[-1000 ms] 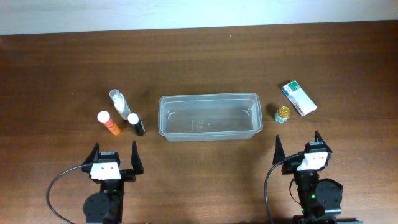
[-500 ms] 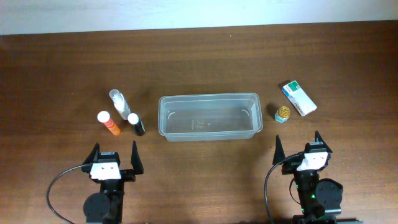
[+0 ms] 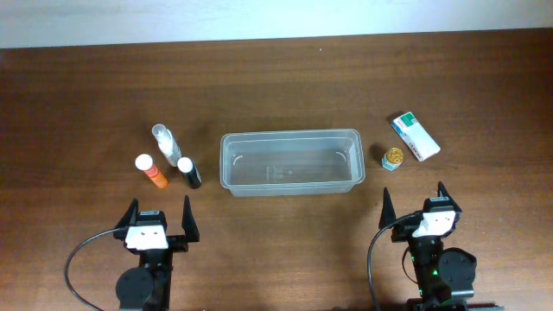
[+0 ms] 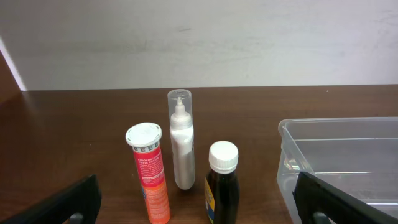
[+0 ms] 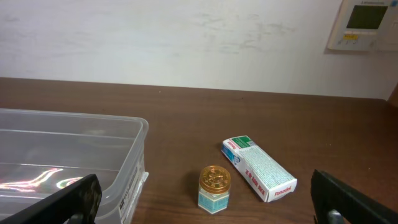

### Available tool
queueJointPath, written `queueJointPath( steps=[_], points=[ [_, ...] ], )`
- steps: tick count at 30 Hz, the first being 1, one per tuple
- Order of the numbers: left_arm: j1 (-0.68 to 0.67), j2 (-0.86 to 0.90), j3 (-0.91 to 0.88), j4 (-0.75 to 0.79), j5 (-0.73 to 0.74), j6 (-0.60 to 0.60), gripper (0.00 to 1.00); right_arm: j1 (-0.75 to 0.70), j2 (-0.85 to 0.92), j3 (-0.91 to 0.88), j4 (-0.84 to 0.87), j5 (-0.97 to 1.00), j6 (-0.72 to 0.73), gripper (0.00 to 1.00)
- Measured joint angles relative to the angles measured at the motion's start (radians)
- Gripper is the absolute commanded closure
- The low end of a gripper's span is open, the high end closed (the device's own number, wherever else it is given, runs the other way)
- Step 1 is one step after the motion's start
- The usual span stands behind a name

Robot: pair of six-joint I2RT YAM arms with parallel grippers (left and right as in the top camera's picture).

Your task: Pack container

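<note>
Clear plastic container [image 3: 289, 162] sits mid-counter, upright, its long side parallel to the near edge.

Left half of the brown wooden counter [image 3: 276, 78]: 3 items in a tight cluster, apart from the tub.
- Orange tube [image 3: 152, 171] with a white cap, closest to the left edge.
- Clear spray bottle [image 3: 166, 143], just behind it toward the far edge.
- Dark bottle [image 3: 189, 172] with a white cap, nearest the tub.
- All 3 stand upright in the left wrist view.

Right half:
- Gold-lidded jar [image 3: 393, 158], near the tub's right end, not touching.
- White-and-green box [image 3: 415, 136], lying flat and angled, just beyond the jar toward the right edge.

Left gripper [image 3: 160, 209] is by the near edge, fingers spread wide, clear of every item. Right gripper [image 3: 414, 199] is by the near edge, fingers likewise apart.
</note>
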Motion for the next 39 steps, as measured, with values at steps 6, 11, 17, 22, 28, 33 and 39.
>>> queueJointPath(
  steps=[6,11,17,22,28,33,39],
  points=[
    [0.000,0.000,0.000,0.000,0.000,0.000,0.01,0.000,0.000,0.000,0.000,0.000,0.000,0.02],
    [0.000,0.000,0.000,0.000,0.000,0.000,0.01,0.000,0.000,0.000,0.000,0.000,0.000,0.02],
    [0.000,0.000,0.000,-0.005,0.029,0.000,0.01,0.000,0.000,0.000,0.000,0.000,0.000,0.02],
    [0.000,0.000,0.002,0.091,0.085,0.000,0.01,0.000,0.000,0.000,0.000,0.000,0.000,0.02],
    [0.000,0.029,0.200,-0.010,0.146,0.030,0.01,0.000,0.000,0.000,0.000,0.000,0.000,0.02],
    [0.000,0.237,0.592,-0.203,0.105,0.097,0.01,0.000,0.000,0.000,0.000,0.000,0.000,0.02],
    [0.000,0.706,1.157,-0.652,0.067,0.181,0.01,0.000,0.002,0.000,-0.001,0.000,0.000,0.02]
  ],
)
